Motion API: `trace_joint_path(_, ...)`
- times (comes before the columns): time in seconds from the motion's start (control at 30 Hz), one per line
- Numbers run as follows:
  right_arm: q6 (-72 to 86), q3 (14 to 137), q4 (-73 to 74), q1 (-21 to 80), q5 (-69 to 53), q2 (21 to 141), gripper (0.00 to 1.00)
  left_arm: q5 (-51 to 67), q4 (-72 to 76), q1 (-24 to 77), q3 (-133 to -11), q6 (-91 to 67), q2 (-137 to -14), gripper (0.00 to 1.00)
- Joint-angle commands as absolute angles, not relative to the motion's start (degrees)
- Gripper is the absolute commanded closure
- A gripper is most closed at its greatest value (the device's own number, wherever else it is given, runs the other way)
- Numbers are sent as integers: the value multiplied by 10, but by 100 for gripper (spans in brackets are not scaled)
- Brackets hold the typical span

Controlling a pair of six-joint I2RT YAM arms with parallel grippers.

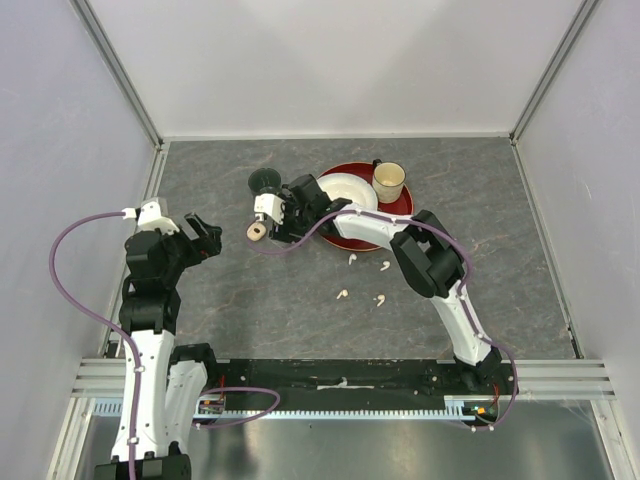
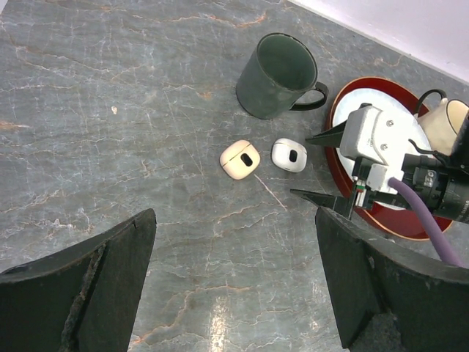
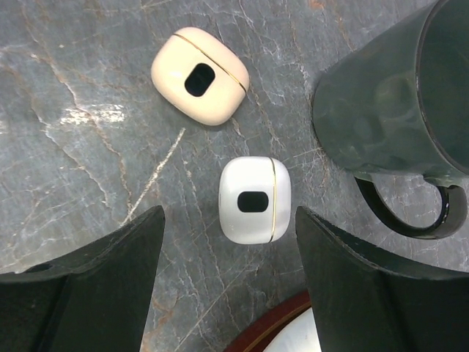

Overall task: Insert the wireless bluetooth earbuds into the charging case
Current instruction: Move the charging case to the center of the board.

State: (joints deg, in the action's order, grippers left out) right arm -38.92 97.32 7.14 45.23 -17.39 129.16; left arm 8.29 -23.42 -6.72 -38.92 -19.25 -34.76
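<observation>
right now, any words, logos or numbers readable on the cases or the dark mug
None. The white rounded plastic case and the peach rounded plastic case each show only a dark oval and a thin gold line; the dark green ceramic mug shows no print.

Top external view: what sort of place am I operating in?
Probably a lab robot test cell: plain white walls on aluminium framing, a stone-patterned table, and staged props: a dark mug, a peach case and a white case.
</observation>
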Motion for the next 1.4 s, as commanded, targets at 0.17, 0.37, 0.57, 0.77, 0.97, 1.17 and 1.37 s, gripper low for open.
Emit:
trace_joint_path(0.17, -409, 1040, 93, 436, -210, 1345, 21, 105, -207, -76, -384, -209, -348, 5)
trace_joint_path(0.37, -417, 1086, 131, 426, -224, 1369, 20, 110, -206, -82, -384, -210, -352, 5)
trace_joint_path(0.57, -441, 1154, 227, 420, -231, 1403, 22, 114, -205, -88, -384, -212, -352, 5)
trace_joint_path(0.77, -466, 1187, 292, 419, -237, 1416, 23, 120, -203, -94, -384, -214, -354, 5)
trace_joint_path(0.97, -482, 1218, 330, 419, -243, 1433, 24, 126, -201, -98, -383, -214, -355, 5)
trace_joint_path(1.17, -483, 1249, 348, 419, -243, 1449, 22, 127, -200, -100, -382, -214, -354, 5)
trace_joint_path(1.37, -453, 1270, 356, 419, -233, 1459, 21, 127, -200, -101, -383, -214, -355, 5)
